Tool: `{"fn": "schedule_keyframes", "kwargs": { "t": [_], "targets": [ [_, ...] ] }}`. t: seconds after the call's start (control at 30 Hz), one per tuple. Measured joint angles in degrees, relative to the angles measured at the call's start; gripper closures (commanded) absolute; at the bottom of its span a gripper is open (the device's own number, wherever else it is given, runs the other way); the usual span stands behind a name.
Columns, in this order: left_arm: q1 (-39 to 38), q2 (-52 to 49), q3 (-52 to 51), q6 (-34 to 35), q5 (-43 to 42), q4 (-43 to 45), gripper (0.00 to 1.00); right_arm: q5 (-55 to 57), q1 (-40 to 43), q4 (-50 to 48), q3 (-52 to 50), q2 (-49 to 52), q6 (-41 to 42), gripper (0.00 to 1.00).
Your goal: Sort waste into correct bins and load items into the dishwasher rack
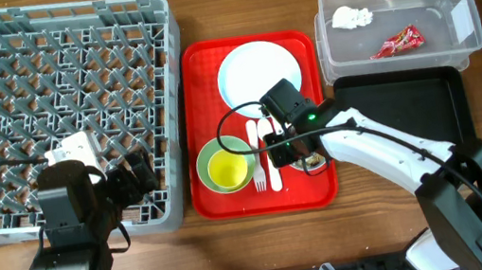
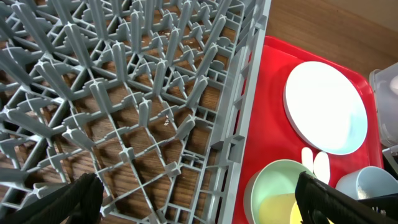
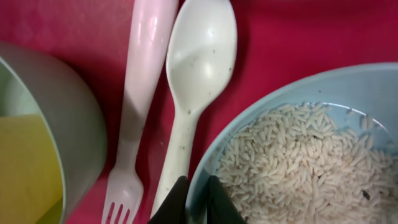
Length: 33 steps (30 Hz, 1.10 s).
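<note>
My right gripper (image 3: 198, 198) is shut on the rim of the pale blue bowl (image 3: 298, 93), which holds whitish rice-like food scraps (image 3: 298, 162). The bowl sits on the red tray, mostly hidden under the gripper in the overhead view (image 1: 307, 159). A white spoon (image 3: 193, 81) and fork (image 3: 134, 124) lie beside it. The light green bowl (image 1: 223, 163) holds the yellow cup (image 1: 228, 168). The pale blue plate (image 1: 255, 70) lies at the tray's back. My left gripper (image 2: 193, 199) is open over the grey rack's (image 1: 53, 96) front right corner. The clear tub (image 1: 396, 21) holds the tissue (image 1: 351, 16) and red wrapper (image 1: 397, 42). The black tray (image 1: 409, 105) lies in front of it.
The red serving tray (image 1: 202, 64) lies between the rack and the bins. The right arm stretches over the black tray. Cables run over the rack's front edge and the red tray.
</note>
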<state>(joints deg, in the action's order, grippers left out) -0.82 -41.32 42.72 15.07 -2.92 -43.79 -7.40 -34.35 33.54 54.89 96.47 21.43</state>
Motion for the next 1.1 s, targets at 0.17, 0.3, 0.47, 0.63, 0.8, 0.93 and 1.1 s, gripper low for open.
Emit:
{"fn": "schedule_keyframes", "kwargs": {
  "t": [0.17, 0.3, 0.47, 0.63, 0.8, 0.93, 1.1],
  "targets": [
    [0.0, 0.0, 0.0, 0.0, 0.0, 0.0, 0.0, -0.1, 0.0, 5.2, 2.8, -1.4, 0.2, 0.96],
    [0.0, 0.0, 0.0, 0.0, 0.0, 0.0, 0.0, -0.9, 1.1, 6.5, 4.6, -8.7, 1.3, 0.96],
    [0.0, 0.0, 0.0, 0.0, 0.0, 0.0, 0.0, -2.2, 11.3, 9.6, 6.4, -19.5, 4.1, 0.95],
    [0.0, 0.0, 0.0, 0.0, 0.0, 0.0, 0.0, -8.7, 23.4, 10.8, 5.6, -19.9, 4.5, 0.96],
    [0.0, 0.0, 0.0, 0.0, 0.0, 0.0, 0.0, -20.5, 36.4, 6.8, 0.1, -18.7, 2.5, 0.96],
    [0.0, 0.0, 0.0, 0.0, 0.0, 0.0, 0.0, -32.7, 45.5, 4.9, -3.0, -13.6, -2.8, 0.96],
    [0.0, 0.0, 0.0, 0.0, 0.0, 0.0, 0.0, -46.7, 53.1, 3.1, -3.2, -6.5, -8.5, 0.95]
  ]
}}
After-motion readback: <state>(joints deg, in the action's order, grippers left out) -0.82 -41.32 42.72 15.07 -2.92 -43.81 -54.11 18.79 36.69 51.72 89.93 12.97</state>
